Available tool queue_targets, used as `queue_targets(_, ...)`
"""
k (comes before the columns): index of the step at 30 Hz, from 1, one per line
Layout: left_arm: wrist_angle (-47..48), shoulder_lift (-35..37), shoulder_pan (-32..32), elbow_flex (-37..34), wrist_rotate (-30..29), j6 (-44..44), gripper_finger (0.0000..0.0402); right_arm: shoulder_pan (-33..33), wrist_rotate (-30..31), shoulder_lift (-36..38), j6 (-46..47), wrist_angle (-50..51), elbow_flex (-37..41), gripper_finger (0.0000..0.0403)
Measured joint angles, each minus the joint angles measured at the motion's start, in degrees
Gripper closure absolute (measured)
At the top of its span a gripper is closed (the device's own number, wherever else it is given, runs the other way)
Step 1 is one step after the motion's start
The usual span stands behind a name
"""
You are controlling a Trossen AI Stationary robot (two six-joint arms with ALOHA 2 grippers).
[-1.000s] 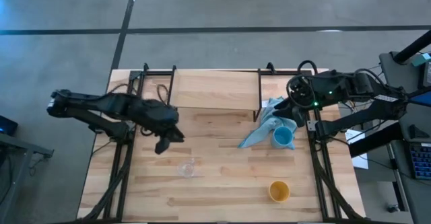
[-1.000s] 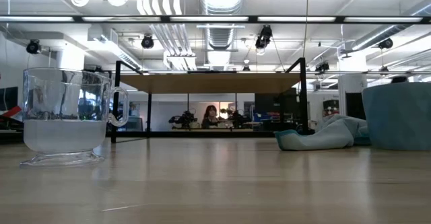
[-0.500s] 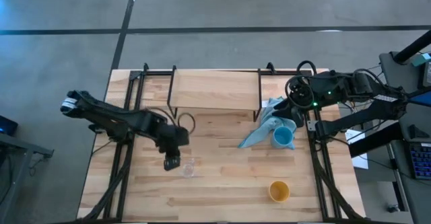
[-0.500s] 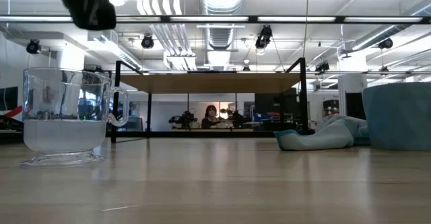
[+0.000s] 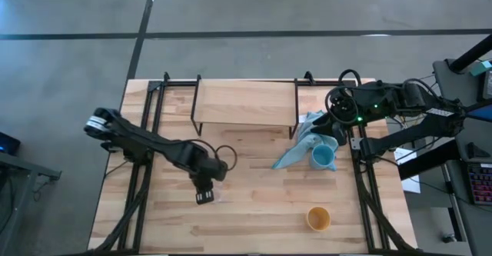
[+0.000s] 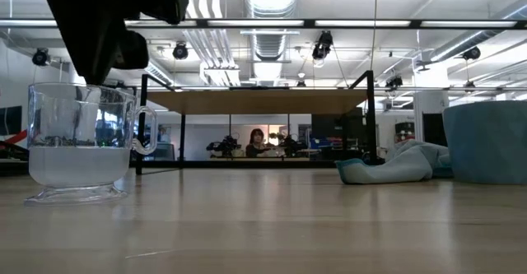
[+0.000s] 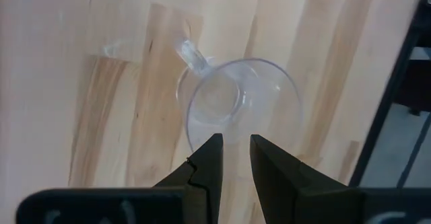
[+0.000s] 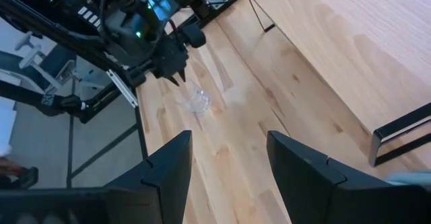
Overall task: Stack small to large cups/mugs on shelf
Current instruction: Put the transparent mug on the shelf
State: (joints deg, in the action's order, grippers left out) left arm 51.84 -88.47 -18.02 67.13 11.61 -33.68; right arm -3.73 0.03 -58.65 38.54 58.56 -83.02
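The clear glass (image 7: 242, 103) stands upright on its foot on the tabletop, left of centre, and also shows in the low view (image 6: 82, 142). My left gripper (image 7: 235, 140) hangs over it, open by a narrow gap, pointing down at the rim opposite the handle (image 7: 192, 52). The light blue cup (image 5: 323, 157) stands by the cloth at the right. The yellow-orange cup (image 5: 317, 218) stands near the near edge. The shelf (image 5: 244, 102) sits at the far side. My right gripper (image 8: 229, 143) waits open at the table's right edge. My left gripper comes at the clear glass from above, pointing down. Its fingertips (image 6: 89, 78) stand at rim height on the side away from the handle. Whether they touch the rim (image 7: 236, 146) I cannot tell. The glass rests upright on the table.
A light blue cloth (image 5: 300, 144) lies crumpled between the shelf's right leg and the blue cup. Black metal frames (image 5: 142, 171) run along the table's left and right sides. Bare wood lies between the glass and the yellow-orange cup.
My left gripper has swung from beside the shelf toward the near edge. It has come down from above the frame to the rim of the clear glass. The glass has stayed in place.
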Motion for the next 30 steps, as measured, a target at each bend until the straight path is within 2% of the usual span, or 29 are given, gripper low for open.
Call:
queue_targets(8,-0.4,-1.2,0.0,0.0,-3.0,0.1,0.034,0.0,0.0,0.0,0.0,0.0,0.0,0.0216)
queue_targets(15,-0.5,0.1,0.0,0.7,-3.4,-0.1,0.034,0.0,0.0,0.0,-0.1,0.0,0.0,0.0216)
queue_targets(20,-0.3,0.3,0.0,0.4,-7.6,-0.2,0.034,0.0,0.0,0.0,-0.2,0.0,0.0,0.0216)
queue_targets(30,-0.2,0.1,0.0,-1.2,-7.6,0.0,0.034,0.0,0.0,0.0,-0.2,0.0,0.0,0.0216)
